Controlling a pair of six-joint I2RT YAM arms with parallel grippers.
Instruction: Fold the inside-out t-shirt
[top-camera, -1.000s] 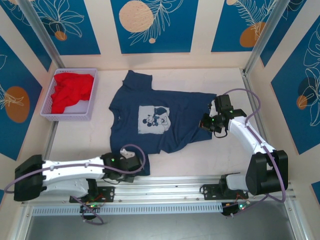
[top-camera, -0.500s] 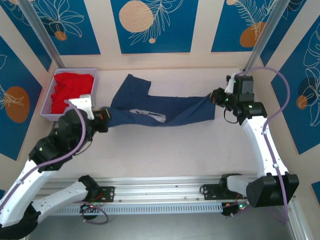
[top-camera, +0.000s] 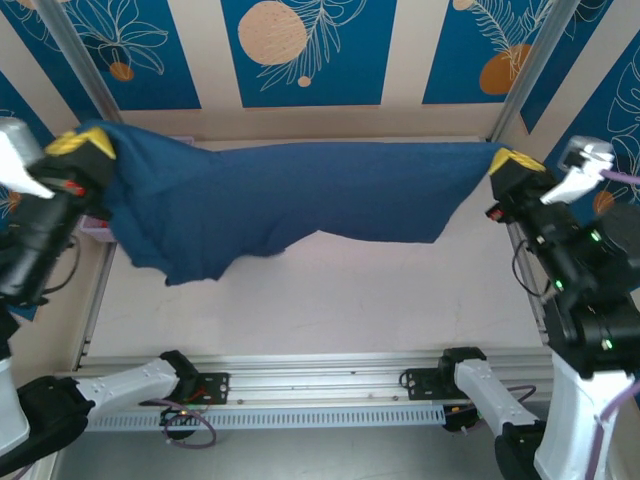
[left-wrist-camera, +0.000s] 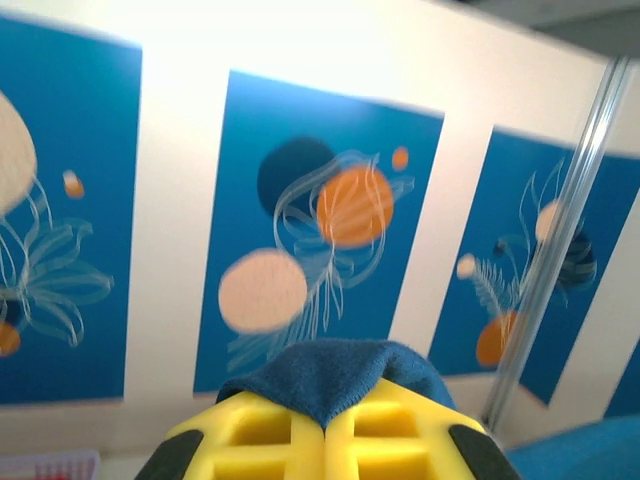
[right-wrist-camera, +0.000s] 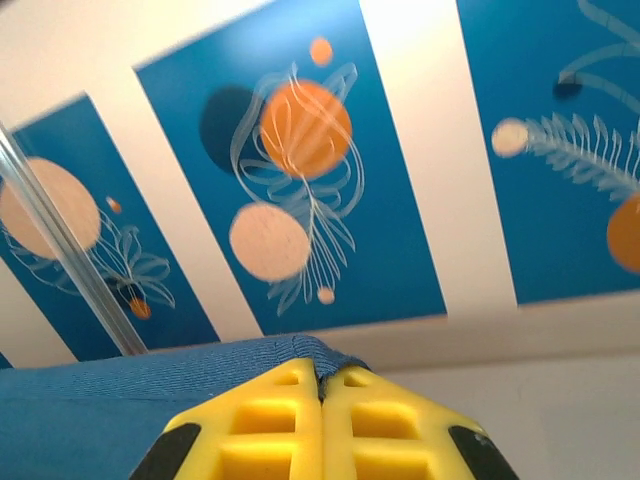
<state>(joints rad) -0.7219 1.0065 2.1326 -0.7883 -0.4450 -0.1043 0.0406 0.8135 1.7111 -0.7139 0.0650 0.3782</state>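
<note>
Jaws clench the t-shirt (top-camera: 300, 190) at both ends in the top view, left jaws and right jaws held high with the navy cloth stretched between them above the surface (top-camera: 380, 300). Left wrist: a fold pokes past the shut yellow tips. Right wrist: its edge is nipped likewise, cloth spreading toward the left jaws.

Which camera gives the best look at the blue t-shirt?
The top external view: the t-shirt hangs spread in the air, edge to edge, between both sets of jaws. Each wrist view catches a bit of blue cloth pinched in its shut yellow jaws.
</note>
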